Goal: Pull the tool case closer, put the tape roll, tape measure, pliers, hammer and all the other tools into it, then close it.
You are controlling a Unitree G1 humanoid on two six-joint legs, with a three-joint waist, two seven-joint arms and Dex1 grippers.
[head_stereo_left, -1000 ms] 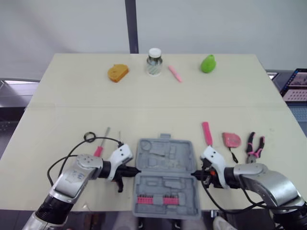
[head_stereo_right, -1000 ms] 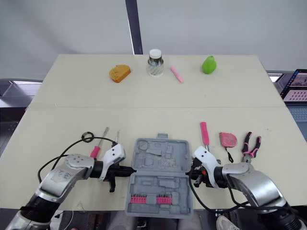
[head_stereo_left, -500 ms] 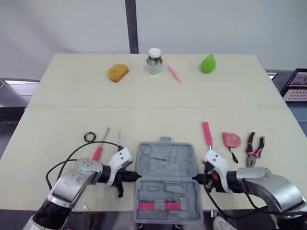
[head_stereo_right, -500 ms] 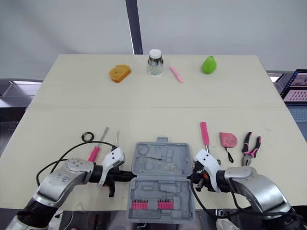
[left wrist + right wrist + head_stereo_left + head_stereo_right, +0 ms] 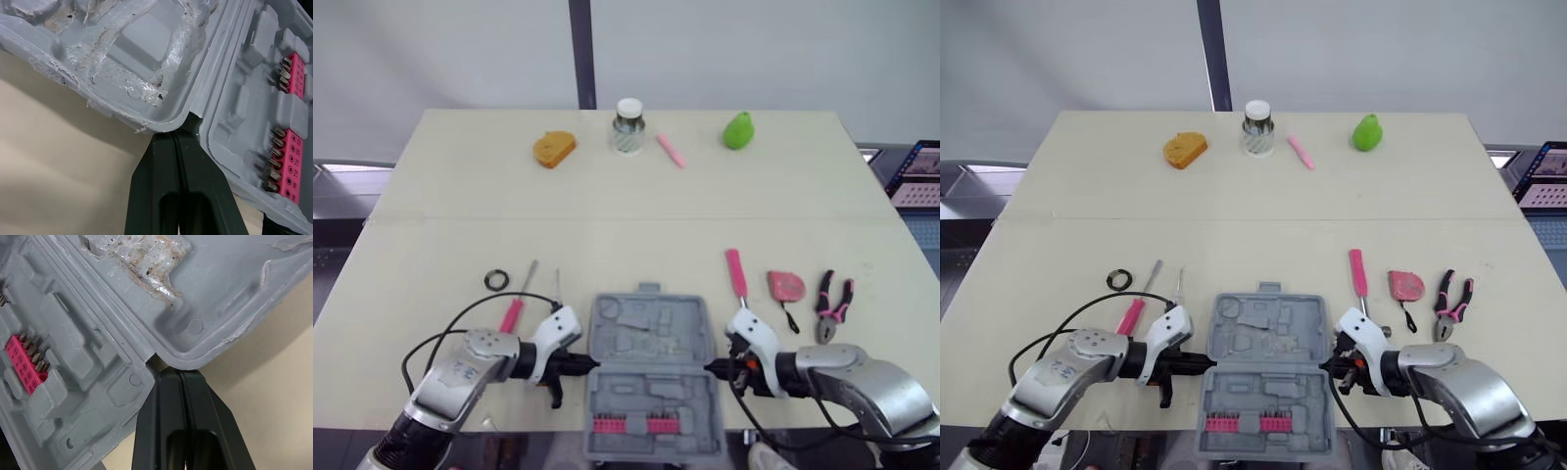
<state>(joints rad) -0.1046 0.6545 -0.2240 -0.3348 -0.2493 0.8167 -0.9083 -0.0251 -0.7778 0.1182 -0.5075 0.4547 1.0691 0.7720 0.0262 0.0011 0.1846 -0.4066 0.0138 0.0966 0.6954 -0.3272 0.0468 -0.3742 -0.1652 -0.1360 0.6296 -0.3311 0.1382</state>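
tool case (image 5: pixel 651 377) – laid open at the near edge of the table (image 5: pixel 607 196) | left gripper (image 5: pixel 591 364) – fingers held together, tips pressed to the case's hinge notch | right gripper (image 5: pixel 710 368) fingers held together, pressed to the opposite notch

The tool case (image 5: pixel 649 345) lies open at the table's (image 5: pixel 607 235) front edge, its near half jutting over it and holding a row of bits (image 5: pixel 628 424). Left of the case lie a thin driver (image 5: pixel 557 287), a screwdriver (image 5: pixel 514 311) and, farther left, the tape roll (image 5: pixel 496 280). Right of the case lie a hammer, then the tape measure (image 5: pixel 785 285), then the pliers (image 5: pixel 832 302). Well behind the case, left to right, sit a slice of bread, a jar (image 5: pixel 627 126), a marker (image 5: pixel 671 151) and a pear (image 5: pixel 738 130)
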